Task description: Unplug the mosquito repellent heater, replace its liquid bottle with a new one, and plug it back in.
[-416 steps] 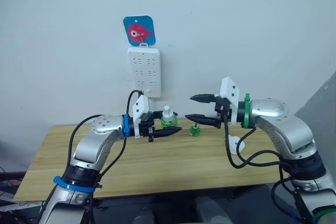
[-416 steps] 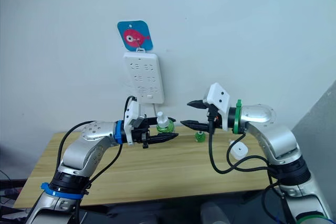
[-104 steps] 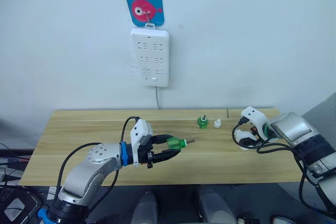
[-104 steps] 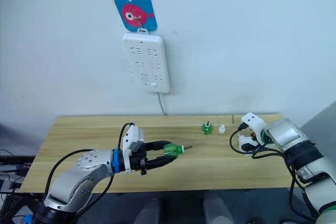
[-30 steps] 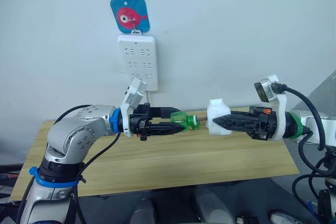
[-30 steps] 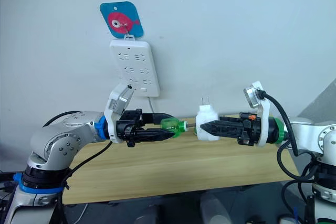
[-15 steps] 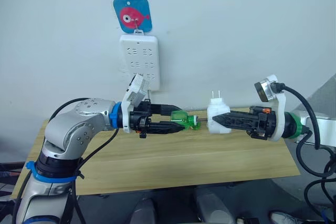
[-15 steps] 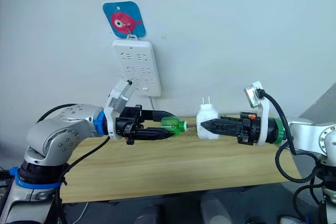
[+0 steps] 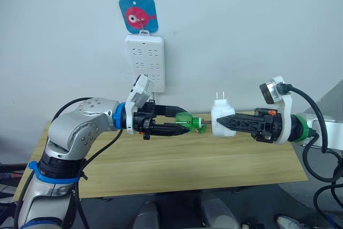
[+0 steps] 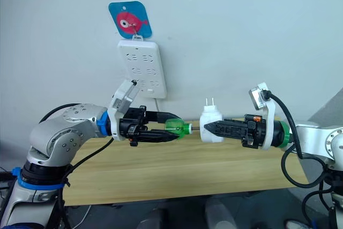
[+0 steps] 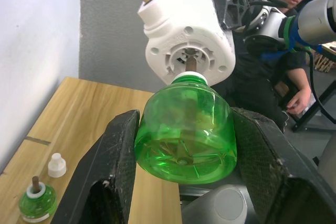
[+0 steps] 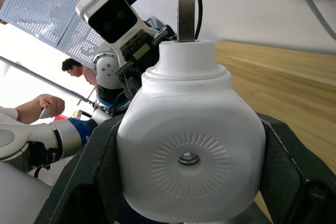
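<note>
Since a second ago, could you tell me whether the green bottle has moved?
Yes: measured against the wall power strip, the green bottle has edged toward the heater.

A plain white wall [image 9: 257, 25] stands behind a wooden tabletop [image 9: 177, 164]. A white power strip [image 9: 145, 60] hangs under a fish picture [image 9: 139, 15].

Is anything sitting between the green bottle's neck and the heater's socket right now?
Only the wick. The left gripper holds the green bottle with its wick lined up on the open socket of the mosquito repellent heater, held by the right gripper. The gap between neck and socket is spanned by the wick.
</note>
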Controlling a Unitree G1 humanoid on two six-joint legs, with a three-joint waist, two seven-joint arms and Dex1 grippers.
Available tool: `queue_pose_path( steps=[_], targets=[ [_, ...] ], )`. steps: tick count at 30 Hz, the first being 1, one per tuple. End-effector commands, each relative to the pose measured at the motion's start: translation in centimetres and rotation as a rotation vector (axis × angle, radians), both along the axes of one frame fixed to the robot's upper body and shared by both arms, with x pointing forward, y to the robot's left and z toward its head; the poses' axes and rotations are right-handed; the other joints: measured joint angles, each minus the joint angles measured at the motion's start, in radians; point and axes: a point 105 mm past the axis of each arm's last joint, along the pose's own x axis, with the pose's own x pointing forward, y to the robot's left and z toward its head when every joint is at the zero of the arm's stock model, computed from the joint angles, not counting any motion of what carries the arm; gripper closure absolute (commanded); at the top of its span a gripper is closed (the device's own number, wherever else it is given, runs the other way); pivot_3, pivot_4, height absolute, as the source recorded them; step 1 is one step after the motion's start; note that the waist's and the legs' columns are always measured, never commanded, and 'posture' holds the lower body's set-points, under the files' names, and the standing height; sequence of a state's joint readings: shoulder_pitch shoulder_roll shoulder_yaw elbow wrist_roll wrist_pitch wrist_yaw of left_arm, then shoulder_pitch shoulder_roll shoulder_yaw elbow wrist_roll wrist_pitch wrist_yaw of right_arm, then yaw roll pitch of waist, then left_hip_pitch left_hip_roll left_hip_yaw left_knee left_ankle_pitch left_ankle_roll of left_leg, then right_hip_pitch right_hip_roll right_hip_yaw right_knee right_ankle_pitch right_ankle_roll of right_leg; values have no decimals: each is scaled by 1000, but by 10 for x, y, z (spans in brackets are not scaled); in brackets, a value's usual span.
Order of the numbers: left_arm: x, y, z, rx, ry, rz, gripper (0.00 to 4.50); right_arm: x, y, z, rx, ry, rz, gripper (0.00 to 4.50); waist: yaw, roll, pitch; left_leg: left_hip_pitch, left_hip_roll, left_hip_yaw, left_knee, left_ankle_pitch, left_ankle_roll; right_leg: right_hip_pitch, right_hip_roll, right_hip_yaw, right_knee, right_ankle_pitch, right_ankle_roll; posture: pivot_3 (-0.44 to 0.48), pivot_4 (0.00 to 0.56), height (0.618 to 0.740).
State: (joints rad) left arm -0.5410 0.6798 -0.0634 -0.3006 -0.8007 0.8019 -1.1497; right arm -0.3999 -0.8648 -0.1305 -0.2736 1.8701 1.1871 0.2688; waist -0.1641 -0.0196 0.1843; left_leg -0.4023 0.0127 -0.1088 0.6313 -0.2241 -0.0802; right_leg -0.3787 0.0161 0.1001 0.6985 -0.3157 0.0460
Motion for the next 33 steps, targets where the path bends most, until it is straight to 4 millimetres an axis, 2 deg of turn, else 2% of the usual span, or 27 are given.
queue_pose_path(
  steps=[1,11,33],
  targets=[
    [-1,-4,8,-15,-45,-21,2138,-9,5,9,28,-23,43,1526,0,0,0,0,0,0,0,0,0,0,0,0,0,0,0,-162,87,733],
    [4,-5,8,-17,-60,-21,2138,-10,6,8,31,-19,44,1526,0,0,0,0,0,0,1,0,0,0,0,0,0,0,0,-163,84,733],
    [-4,-9,8,-37,-22,-71,2139,-5,2,6,28,-13,1,1526,-1,0,0,0,0,0,1,0,0,0,0,0,1,1,-1,-166,88,733]
  ],
)
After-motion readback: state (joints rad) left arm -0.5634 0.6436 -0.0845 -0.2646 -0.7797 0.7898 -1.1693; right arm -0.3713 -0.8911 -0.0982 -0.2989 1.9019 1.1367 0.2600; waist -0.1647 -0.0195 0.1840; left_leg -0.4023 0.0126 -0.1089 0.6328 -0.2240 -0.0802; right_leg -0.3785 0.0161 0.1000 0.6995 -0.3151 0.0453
